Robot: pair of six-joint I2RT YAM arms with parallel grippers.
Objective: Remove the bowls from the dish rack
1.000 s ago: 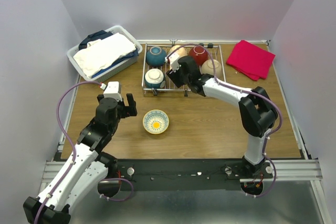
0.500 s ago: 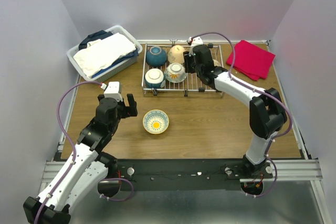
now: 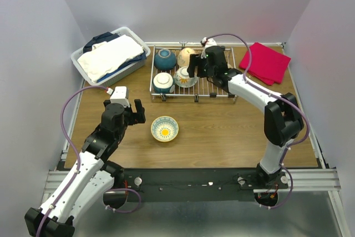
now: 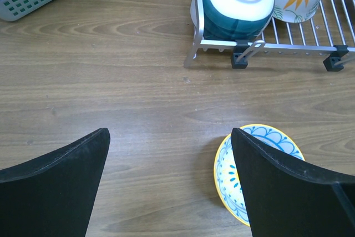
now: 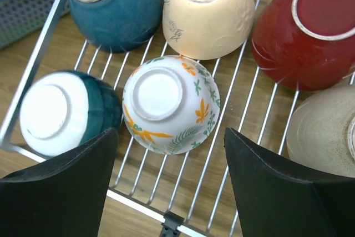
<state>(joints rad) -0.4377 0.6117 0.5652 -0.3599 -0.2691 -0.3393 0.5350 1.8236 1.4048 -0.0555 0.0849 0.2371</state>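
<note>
While the right tool hangs over the dish rack with its two fingers spread wide and nothing between them, its own camera looks straight down on the upturned floral bowl, which sits framed between the dark fingertips; whether either finger touches it I cannot tell. That wrist view shows all six bowls on the rack bottom-up: a teal bowl and a cream bowl at the far side, a dark red bowl to the right, a beige bowl cut off by the frame edge, and a teal-and-white bowl just beside the floral one. From the top camera the arm hides the red and beige bowls, but that view alone shows the whole tabletop, with a white basket of folded laundry at the back left and a red cloth at the back right. The left tool hovers above bare wood, also fully spread and empty. Its camera catches the yellow-and-blue bowl standing upright on the tabletop, partly hidden behind the right-hand finger, and the rack's near corner with its black clips beyond it.
</note>
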